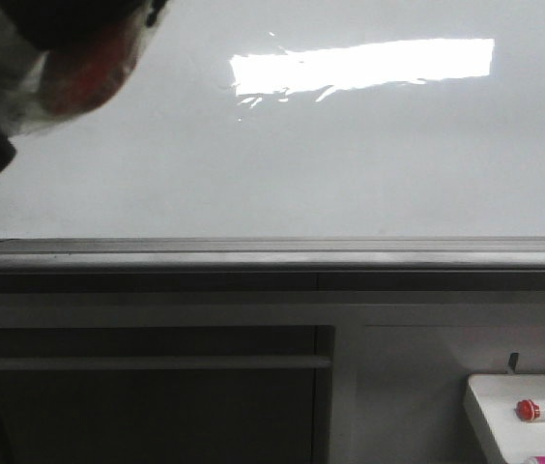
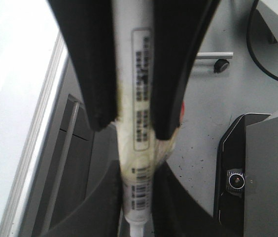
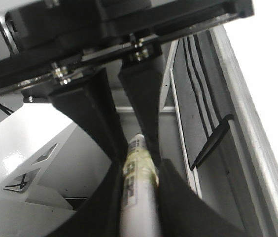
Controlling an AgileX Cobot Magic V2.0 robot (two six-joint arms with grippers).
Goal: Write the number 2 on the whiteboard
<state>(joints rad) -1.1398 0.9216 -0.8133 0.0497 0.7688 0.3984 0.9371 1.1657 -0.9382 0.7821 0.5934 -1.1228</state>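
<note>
Front view: the whiteboard (image 1: 282, 145) fills the upper half, glossy white, with a bright rectangular glare (image 1: 359, 63) toward 12 o'clock.
Board rim: a grey metal rim (image 1: 272, 253) runs along the lower edge of the whiteboard, across the whole width.
Number 2: I can see no drawn line on the whiteboard in any view; I cannot tell if some stroke is hidden.
Upper corner at 10 o'clock: a blurred dark shape with a red and white part (image 1: 70, 68) covers the corner of the whiteboard; too blurred to name.
Tray: a small white tray (image 1: 495, 406) sits at 4 o'clock, below the board, with a red-capped marker (image 1: 543, 410) lying in it.
Left tool (image 2: 135, 126): its two black fingers (image 2: 89, 74) are clamped on a white marker (image 2: 136, 148) with a printed label; the marker runs along between them.
Right tool (image 3: 139, 168): its black fingers (image 3: 92, 118) are clamped on the same white marker (image 3: 139, 197), yellowish at the grip.
Right wrist view, side: the whiteboard and its grey rim run just beside the right tool.
</note>
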